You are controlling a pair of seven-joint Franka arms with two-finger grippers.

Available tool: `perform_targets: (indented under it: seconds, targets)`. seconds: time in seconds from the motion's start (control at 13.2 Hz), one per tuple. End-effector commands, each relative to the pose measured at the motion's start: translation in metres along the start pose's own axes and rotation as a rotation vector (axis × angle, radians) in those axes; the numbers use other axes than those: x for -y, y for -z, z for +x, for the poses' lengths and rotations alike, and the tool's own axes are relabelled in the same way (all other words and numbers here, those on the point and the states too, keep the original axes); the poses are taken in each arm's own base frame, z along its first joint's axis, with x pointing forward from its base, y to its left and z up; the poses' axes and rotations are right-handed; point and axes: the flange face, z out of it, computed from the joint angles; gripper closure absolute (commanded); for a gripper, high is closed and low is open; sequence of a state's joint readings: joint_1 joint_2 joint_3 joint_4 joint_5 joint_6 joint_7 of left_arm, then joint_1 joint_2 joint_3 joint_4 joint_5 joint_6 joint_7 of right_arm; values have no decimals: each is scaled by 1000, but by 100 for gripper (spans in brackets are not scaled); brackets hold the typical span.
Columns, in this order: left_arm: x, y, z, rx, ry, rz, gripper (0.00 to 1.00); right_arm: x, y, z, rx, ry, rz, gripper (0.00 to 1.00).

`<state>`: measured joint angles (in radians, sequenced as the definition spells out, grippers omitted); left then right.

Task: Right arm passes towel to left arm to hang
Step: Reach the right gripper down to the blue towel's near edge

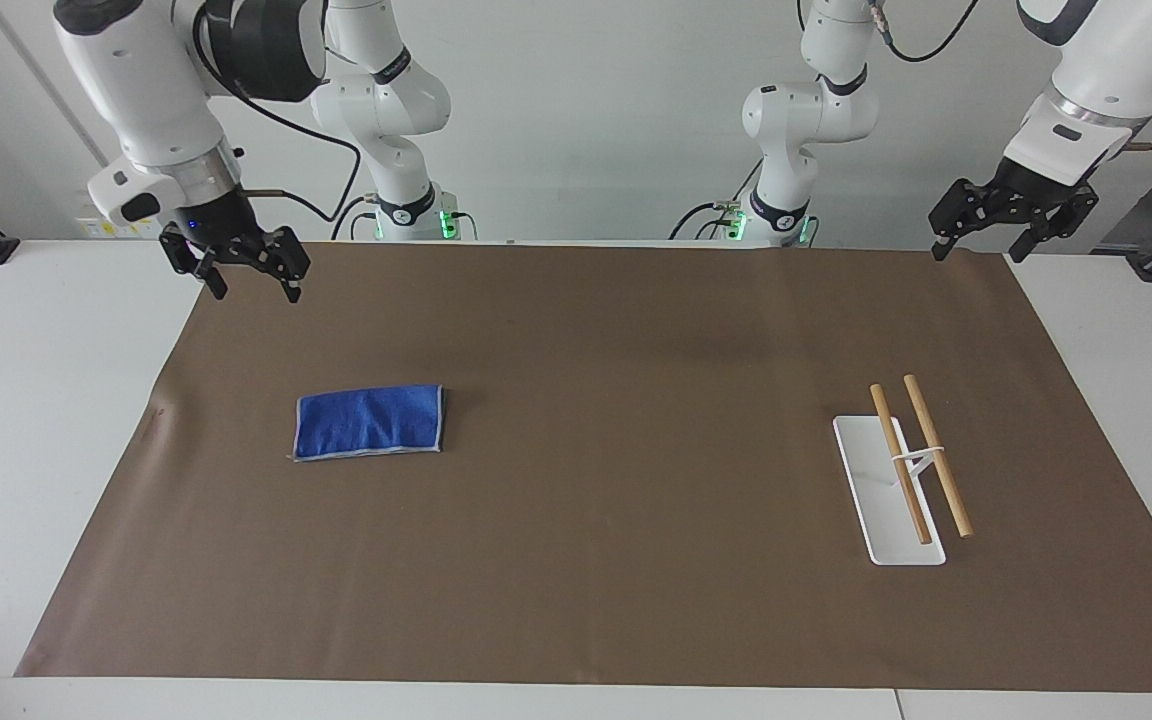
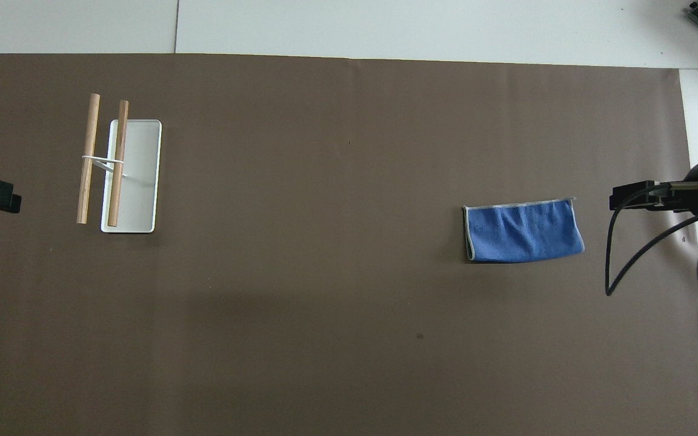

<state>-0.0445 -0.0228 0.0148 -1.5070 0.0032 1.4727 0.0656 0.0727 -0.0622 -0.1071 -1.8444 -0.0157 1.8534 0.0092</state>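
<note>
the towel lies flat and folded on the brown mat, in the left half of the facing view, a little below mid-height; in the overhead view it shows at the right, near mid-height. nothing touches it.

the right gripper hangs in the upper left of the facing view, over the mat's corner at the right arm's end, above the towel in the frame and well apart from it. its two fingers are spread, released, with nothing between them. in the overhead view the gripper, its cable and part of the arm reach in from the right edge, just beside the towel's upper corner in the frame.

the left gripper waits at the upper right of the facing view, over the mat's edge at the left arm's end, fingers spread and empty.

the rack, a white base with two wooden bars, stands on the mat at the lower right of the facing view, and at the upper left of the overhead view.
</note>
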Motion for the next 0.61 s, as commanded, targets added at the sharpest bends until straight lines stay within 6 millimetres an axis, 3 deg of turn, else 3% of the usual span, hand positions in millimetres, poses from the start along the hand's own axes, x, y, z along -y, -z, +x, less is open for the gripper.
perform_targets:
  seconds: [0.0,0.53]
  targets:
    - [2,1,-9,10,13,1,0,9,-56,-4,-15,22,1,0]
    - [2,1,-9,10,13,1,0,28,-193,4,-24,83,67,0]
